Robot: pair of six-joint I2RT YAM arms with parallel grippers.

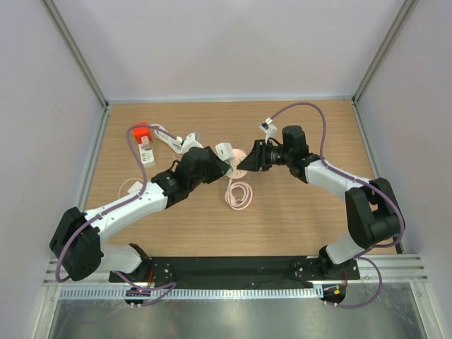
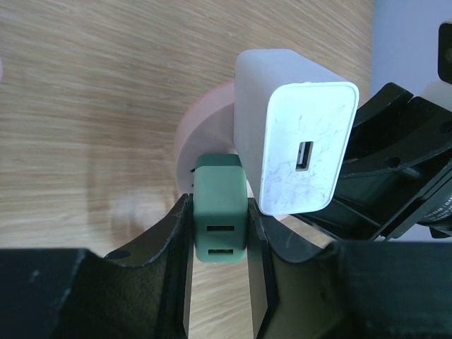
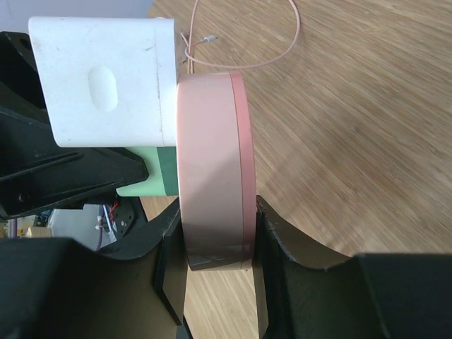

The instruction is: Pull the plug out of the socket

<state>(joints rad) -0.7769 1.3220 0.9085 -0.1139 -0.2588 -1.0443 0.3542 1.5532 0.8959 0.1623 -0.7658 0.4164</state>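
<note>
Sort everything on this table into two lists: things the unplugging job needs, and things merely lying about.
Job: small green plastic plug, clamped in left gripper; round pink plastic socket, clamped in right gripper.
Lying about or unused: coiled pink cable; orange-and-white block at the back left; white rectangular charger, also on the socket, ungripped.

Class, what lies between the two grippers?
The green plug and a white charger, both butted flat against the pink socket. This shows clearest in the two wrist views.
</note>
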